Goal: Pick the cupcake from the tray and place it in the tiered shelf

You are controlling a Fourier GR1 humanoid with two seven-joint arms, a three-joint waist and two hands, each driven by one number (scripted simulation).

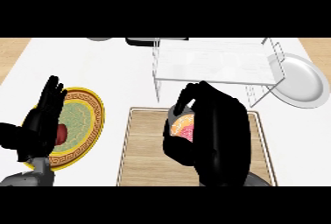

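Bench (129,74): a white top, seen from steeply above, with wood-toned strips showing at its far left and far right corners

Left robot hand (40,120): shown at the bench's left edge, fingers straight and apart, pointing toward the far edge; nothing is held; it is laid over the left part of the patterned plate

Patterned plate (87,127): set near the bench's left edge; a yellow rim with a dark ornamental band and a pale green centre are seen; a small red item (61,134) lies on its left part, partly hidden by the robot hand, and what it is cannot be told

Tray (145,148): a light wooden board with a raised rim, placed at the bench's near edge, between the patterned plate and the right side

Cupcake (184,127): found over the tray's middle, pink and orange, enclosed by the right robot hand; whether it is touching the tray cannot be told

Right robot hand (207,131): fingers and thumb are curled round the cupcake, hiding most of it

Tiered shelf (216,65): a white slab on thin wire legs, stood beyond the tray's far edge, toward the bench's far right

White plate (302,83): placed just beside the shelf's right end, near the bench's right edge
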